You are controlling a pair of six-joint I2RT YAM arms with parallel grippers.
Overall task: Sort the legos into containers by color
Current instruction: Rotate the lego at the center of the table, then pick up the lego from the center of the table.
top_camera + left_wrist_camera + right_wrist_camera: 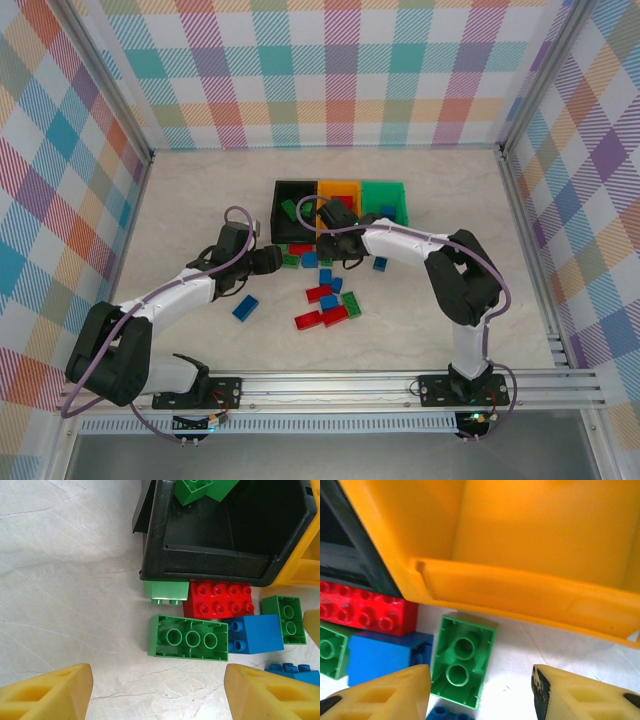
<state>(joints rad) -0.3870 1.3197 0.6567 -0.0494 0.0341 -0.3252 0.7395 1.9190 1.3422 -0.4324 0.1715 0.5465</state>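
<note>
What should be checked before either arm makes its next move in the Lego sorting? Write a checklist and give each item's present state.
1. Left gripper open and empty: ok.
2. Right gripper open and empty: ok.
3. Upside-down green brick centred in the right gripper's gap: not ok, it lies nearer one side.
4. Room beside that brick: not ok, a blue brick lies right next to it.
5. Black bin holds green bricks: ok.
6. Orange bin contents: a red brick.
</note>
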